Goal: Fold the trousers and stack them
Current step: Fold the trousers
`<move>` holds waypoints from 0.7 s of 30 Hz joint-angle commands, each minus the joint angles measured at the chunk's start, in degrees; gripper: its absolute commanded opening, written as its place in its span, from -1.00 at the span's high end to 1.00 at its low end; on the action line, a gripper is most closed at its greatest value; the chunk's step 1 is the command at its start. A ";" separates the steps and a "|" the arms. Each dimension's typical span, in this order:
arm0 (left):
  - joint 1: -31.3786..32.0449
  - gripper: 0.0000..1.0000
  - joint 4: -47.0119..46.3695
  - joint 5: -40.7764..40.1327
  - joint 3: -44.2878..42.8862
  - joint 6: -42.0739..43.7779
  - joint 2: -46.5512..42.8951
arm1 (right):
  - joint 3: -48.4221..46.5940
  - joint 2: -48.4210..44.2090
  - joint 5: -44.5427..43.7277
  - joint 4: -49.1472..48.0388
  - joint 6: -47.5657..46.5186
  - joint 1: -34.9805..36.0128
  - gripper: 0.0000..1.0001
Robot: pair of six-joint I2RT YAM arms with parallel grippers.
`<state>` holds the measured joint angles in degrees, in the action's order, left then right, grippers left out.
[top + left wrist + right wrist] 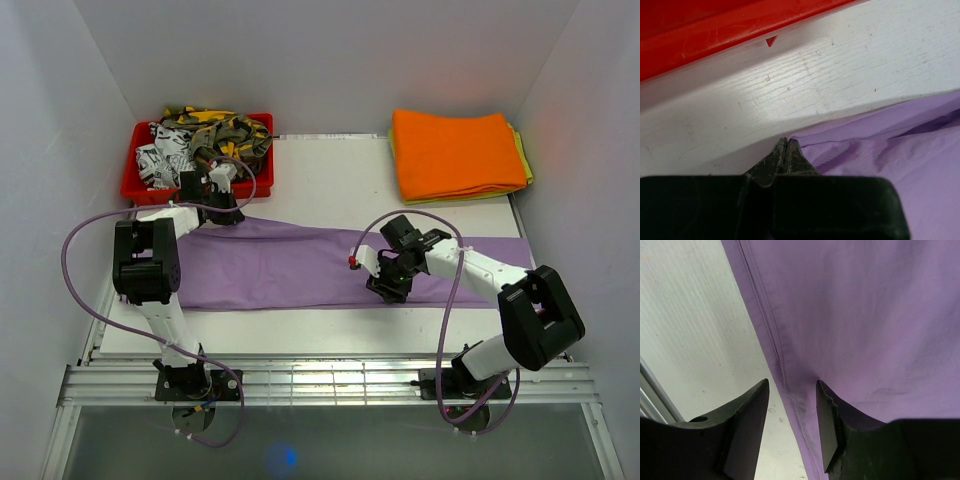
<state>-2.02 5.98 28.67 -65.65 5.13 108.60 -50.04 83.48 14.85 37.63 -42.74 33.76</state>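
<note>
The trousers [290, 268] lie stretched full length across the tabletop [330, 180] — no crosswise fold yet, nothing stacked; left fingers [767, 167] pinch their far edge, right fingers [750, 420] spread astride the near hem

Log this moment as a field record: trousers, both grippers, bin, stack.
trousers: lilac, laid out lengthwise across the table
left gripper: shut, pinching the trousers' far edge by the red bin
right gripper: open, fingers straddling the trousers' near edge
red bin: holds patterned garments, far left
folded cloths: orange over yellow-green, far right
</note>
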 commanded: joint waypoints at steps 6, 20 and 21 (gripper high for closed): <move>-0.17 1.00 0.61 -0.45 -1.59 0.85 0.65 | 1.26 1.33 -3.51 -4.66 -1.29 0.08 0.02; -0.18 1.00 1.40 -1.15 -2.64 1.55 1.70 | 2.49 2.65 -0.97 -0.19 -3.93 0.08 0.84; -0.26 1.00 1.40 -1.24 -2.64 1.47 1.71 | 2.58 2.91 -0.70 0.16 -3.93 0.08 0.85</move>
<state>-2.02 6.92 28.25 -66.61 6.04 110.63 -47.77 85.52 12.25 34.87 -45.67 33.76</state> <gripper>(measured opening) 0.014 0.085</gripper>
